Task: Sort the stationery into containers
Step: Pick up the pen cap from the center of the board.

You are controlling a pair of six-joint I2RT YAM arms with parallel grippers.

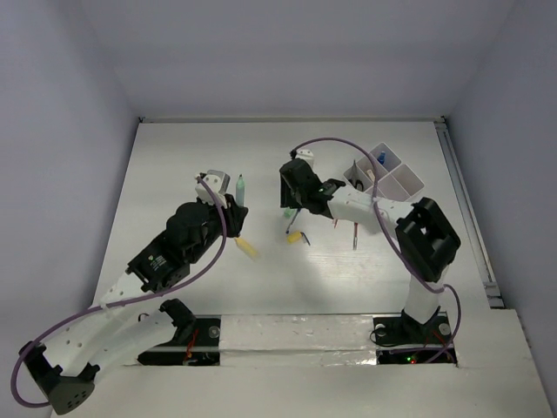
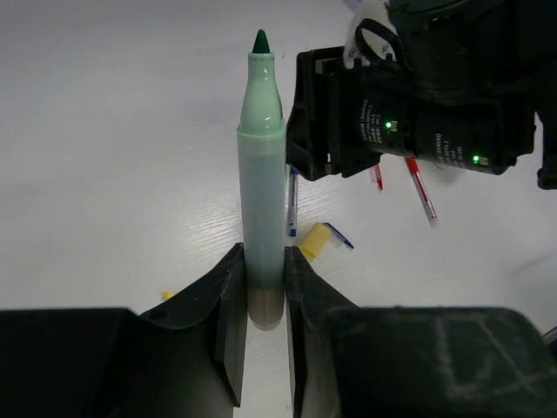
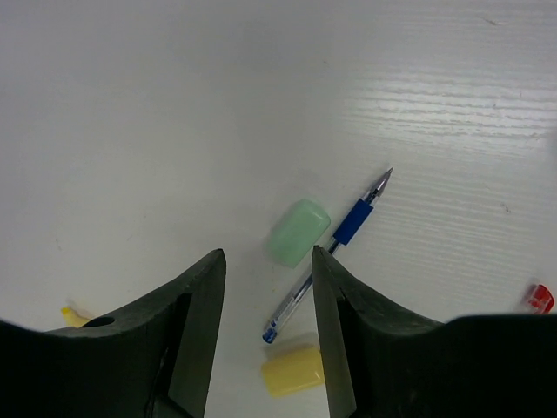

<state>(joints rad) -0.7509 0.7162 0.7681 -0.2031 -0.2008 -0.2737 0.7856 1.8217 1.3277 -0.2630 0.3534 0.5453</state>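
My left gripper is shut on the back end of a green marker, whose tip points away from the fingers; it also shows in the top view. My right gripper is open and empty, hanging over a green marker cap, a blue pen and a yellow marker cap on the table. The pen passes under its right finger. In the top view this gripper is left of the white divided organizer, which holds a blue item.
Two red pens lie between the right gripper and the organizer. A yellow stick lies near the left gripper. The right wrist is off to the right of the marker. A rail runs along the table's right edge.
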